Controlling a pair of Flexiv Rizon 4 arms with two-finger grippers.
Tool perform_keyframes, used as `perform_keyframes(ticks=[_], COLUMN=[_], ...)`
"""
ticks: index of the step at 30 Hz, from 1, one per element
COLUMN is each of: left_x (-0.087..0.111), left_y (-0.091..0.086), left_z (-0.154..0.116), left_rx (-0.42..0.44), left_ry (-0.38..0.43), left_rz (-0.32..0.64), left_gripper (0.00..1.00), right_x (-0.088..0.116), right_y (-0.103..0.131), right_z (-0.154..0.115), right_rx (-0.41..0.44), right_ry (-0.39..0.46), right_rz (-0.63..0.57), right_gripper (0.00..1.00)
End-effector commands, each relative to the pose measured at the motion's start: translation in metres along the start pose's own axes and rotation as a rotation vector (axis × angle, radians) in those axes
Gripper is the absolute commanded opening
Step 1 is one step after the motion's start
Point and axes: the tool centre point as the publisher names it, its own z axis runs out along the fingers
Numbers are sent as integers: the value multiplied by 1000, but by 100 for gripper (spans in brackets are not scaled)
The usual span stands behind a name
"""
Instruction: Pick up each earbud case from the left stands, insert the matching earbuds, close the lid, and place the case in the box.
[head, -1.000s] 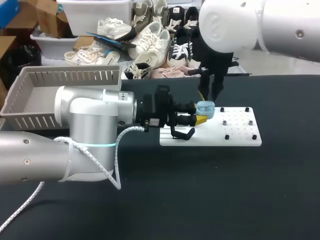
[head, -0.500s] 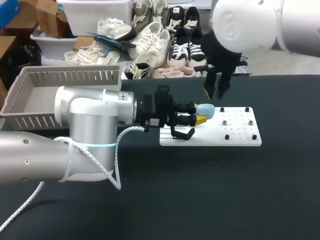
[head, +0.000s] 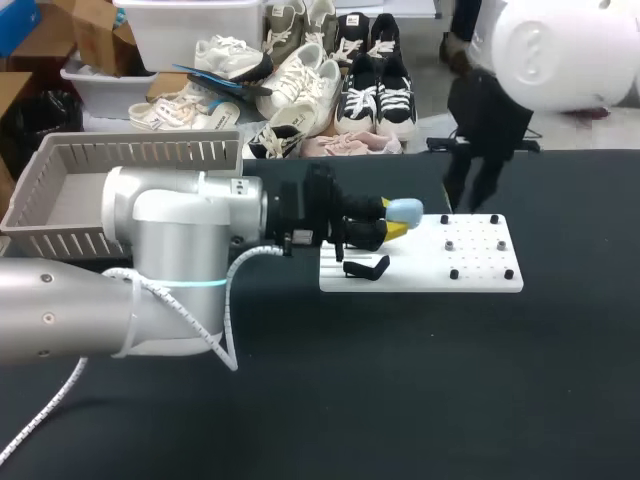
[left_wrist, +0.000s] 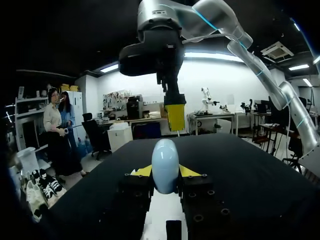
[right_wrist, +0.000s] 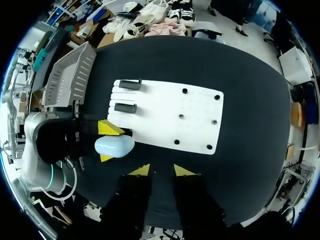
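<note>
Black table (head: 400, 380) carries a white board (head: 480, 262); left claw (left_wrist: 165, 172) grips the pale-blue earbud case (head: 405, 210) at the board's left edge; right claw (right_wrist: 162, 171) hangs released.

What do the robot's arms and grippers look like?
The left arm and right arm are thick, rounded silver-white tubes; the left carries a glowing cyan ring and a white spiral-wrapped cable. The left gripper and right gripper are black, with two bright yellow-tipped fingers each.

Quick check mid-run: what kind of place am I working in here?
Most likely a robot lab bench set up for assembly trials: a black-covered table, a white pegged fixture board with black stands, and a grey slotted box. The left arm holds a pale blue earbud case.
</note>
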Motion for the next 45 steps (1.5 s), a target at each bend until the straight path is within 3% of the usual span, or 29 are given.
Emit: perform_keyframes(ticks=[1, 10, 17, 25, 28, 34, 45], left_x=[-11, -16, -21, 6, 15, 52, 89], left_y=[9, 47, 65, 91, 96, 108, 138], left_z=[-31, -126, -199, -274, -287, -309, -305], left_rx=[-45, -236, -389, -490, -510, -557, -471], left_ry=[11, 112, 196, 302, 321, 323, 383], left_rz=[30, 100, 134, 101, 89, 30, -77], left_gripper=[0, 0, 0, 0, 0, 0, 0], right_x=[10, 16, 14, 7, 6, 6, 10], right_y=[-4, -7, -1, 11, 16, 26, 38], right_z=[0, -1, -4, -7, -9, -10, -4], right_rx=[2, 17, 35, 68, 78, 98, 109], right_ry=[-87, -85, -84, -75, -75, -71, -44], right_rz=[23, 76, 94, 106, 108, 127, 165], right_gripper=[23, 23, 23, 22, 22, 23, 22])
